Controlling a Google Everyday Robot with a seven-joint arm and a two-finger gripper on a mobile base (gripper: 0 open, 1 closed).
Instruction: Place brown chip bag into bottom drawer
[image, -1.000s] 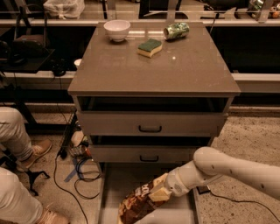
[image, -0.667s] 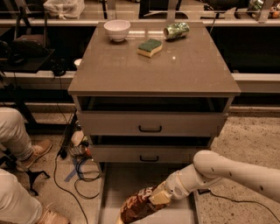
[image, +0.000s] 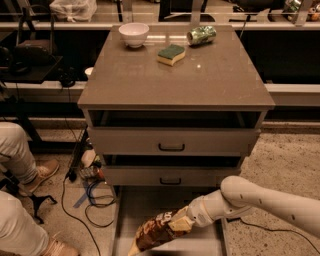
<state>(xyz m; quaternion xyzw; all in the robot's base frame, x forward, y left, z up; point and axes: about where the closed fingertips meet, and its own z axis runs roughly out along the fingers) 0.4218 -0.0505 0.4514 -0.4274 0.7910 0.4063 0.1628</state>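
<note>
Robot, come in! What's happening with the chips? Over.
Claw over open bottom drawer, shut on brown chip bag. Bag tilted, not released. Nothing blocking.

The gripper (image: 181, 224), near six o'clock, blurs into the upper end of the brown chip bag (image: 155, 233). The lower edge cuts off the front of the bottom drawer (image: 145, 202). The arm (image: 270, 200) runs out of view at four o'clock, and a person's legs (image: 17, 227) at eight.

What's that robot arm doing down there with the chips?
The robot is putting a snack away. Its claw is down low in front of the cabinet, gripping one end of the brown chip bag. The bag slants down over the open bottom drawer and has not been let go yet. On top of the cabinet sit a white bowl, a green sponge and a green can.
</note>
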